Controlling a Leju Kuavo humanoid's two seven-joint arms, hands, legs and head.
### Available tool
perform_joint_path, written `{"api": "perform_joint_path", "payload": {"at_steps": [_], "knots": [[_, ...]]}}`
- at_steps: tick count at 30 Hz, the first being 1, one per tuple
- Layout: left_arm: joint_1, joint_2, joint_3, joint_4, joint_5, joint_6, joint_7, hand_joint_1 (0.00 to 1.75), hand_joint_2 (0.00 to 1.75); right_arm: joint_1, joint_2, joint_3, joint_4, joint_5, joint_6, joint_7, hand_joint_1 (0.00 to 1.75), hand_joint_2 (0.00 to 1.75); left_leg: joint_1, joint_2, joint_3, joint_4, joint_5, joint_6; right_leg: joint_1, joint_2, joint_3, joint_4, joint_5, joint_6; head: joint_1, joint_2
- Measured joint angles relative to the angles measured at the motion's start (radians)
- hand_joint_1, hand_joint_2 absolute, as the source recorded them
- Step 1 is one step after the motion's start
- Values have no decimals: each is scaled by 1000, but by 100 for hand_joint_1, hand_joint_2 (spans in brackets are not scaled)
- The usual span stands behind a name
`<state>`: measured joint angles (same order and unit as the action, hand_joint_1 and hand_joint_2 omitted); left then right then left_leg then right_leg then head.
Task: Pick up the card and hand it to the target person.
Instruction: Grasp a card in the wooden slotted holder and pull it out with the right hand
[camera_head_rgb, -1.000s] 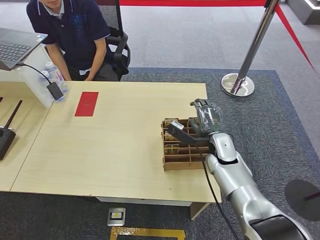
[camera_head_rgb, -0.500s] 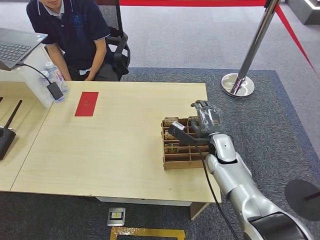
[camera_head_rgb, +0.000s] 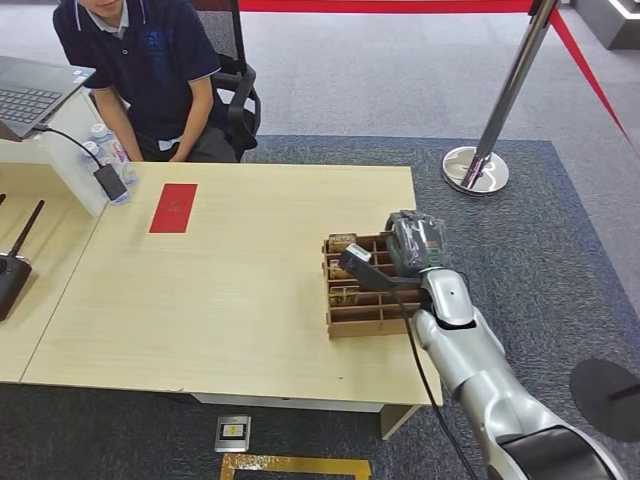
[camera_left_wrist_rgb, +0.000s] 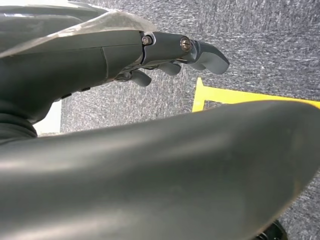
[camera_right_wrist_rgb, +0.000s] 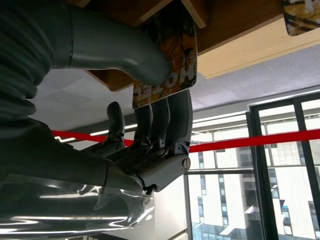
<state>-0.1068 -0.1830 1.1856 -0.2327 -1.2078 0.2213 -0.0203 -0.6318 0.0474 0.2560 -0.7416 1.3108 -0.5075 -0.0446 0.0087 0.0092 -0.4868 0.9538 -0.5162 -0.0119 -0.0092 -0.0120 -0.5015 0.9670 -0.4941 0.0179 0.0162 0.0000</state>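
Pinching card (camera_right_wrist_rgb: 166, 65), right robot hand (camera_right_wrist_rgb: 151, 145)

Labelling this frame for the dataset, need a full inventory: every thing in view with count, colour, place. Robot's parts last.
card: one, patterned yellow and dark, pinched by the right robot hand at the rack
wooden rack: one, brown, compartmented, right part of the table, more cards in it
table: one, light wood, centre
red envelope: one, flat on the table's far left part
person: one, dark blue shirt, seated beyond the table's far left corner
office chair: one, black, behind the person
laptop: one, grey, far left
bottles: two at least, clear, beside the laptop
stanchion: one, silver, red belt, on the carpet
right robot hand: grey, over the rack
left robot hand: dark grey, above the floor, holding nothing
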Motion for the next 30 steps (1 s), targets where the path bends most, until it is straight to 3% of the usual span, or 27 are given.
{"api": "perform_joint_path", "payload": {"at_steps": [6,17,22,30], "knots": [[0,0,0,1,2,5,1,0,0,-8,1,0,14,3,-1,0,173,175,0,0,0,0,0,0,0,0,0,0,0,0,0,0],[0,0,0,5,0,5,-3,0,0,12,-1,0,-11,22,-32,-8,175,175,0,0,0,0,0,0,0,0,0,0,0,0,0,0],[0,0,0,5,4,6,-5,0,0,73,-8,0,-136,46,-31,-10,175,175,0,0,0,0,0,0,0,0,0,0,0,0,0,0],[1,-1,0,5,5,8,-18,0,0,187,-22,17,-481,11,28,-72,175,175,0,0,0,0,0,0,0,0,0,0,0,0,-1,0]]}}
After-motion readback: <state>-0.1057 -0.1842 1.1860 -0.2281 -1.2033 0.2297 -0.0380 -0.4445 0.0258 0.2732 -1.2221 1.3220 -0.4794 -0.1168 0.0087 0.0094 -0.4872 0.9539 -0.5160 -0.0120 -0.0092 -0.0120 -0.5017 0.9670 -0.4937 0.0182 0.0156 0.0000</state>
